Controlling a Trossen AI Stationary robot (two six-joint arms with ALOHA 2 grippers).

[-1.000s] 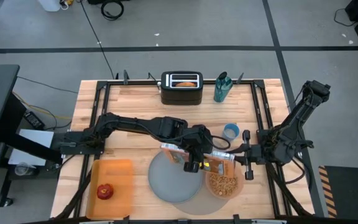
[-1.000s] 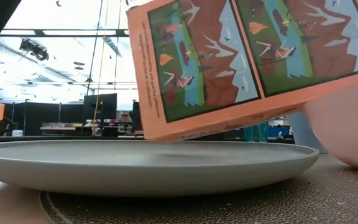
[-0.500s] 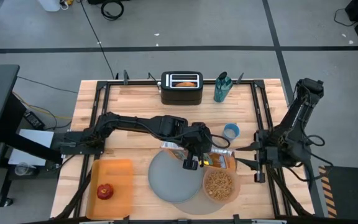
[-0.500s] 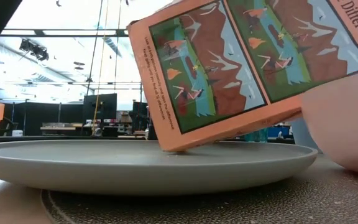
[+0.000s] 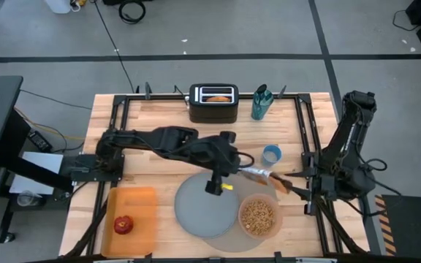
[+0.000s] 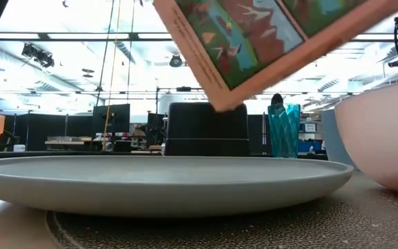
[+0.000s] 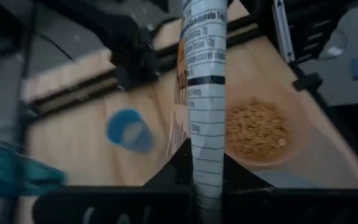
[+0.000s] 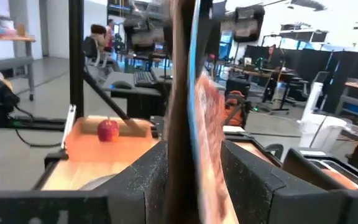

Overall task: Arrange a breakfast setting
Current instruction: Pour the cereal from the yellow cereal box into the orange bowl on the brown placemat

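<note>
An orange cereal box [image 5: 258,175] hangs in the air between my two grippers, above the table between the small blue cup [image 5: 271,154] and the pink bowl [image 5: 259,215], which holds cereal. My left gripper [image 5: 234,169] is shut on the box's left end and my right gripper [image 5: 289,184] is part open at its right end. The bowl and the grey-blue plate [image 5: 199,204] rest on the round grey mat [image 5: 224,236]. The red apple [image 5: 123,224] lies on the orange tray [image 5: 143,204]. A bagel [image 5: 218,95] sticks up from the toaster. The spoon is not in view. My left gripper pinches the box's two broad faces between its two fingers, near one end, with the narrow printed side [image 7: 205,134] facing the wrist. The box is lifted clear and tilted. My right gripper has the box's other end [image 8: 182,134] between its two fingers, edge-on, coming level from the table's right side.
The black toaster [image 5: 213,102] and a teal bottle [image 5: 261,102] stand at the far edge. The arms' black rails [image 5: 309,146] run along both sides. Bare wood lies left of the plate and between toaster and plate.
The box has risen from its tipped place over the bowl and plate; in the low view its lower corner is now well above the plate. My left gripper has gone up and a little toward the far edge with it. My right gripper has drawn back toward the table's right edge.
</note>
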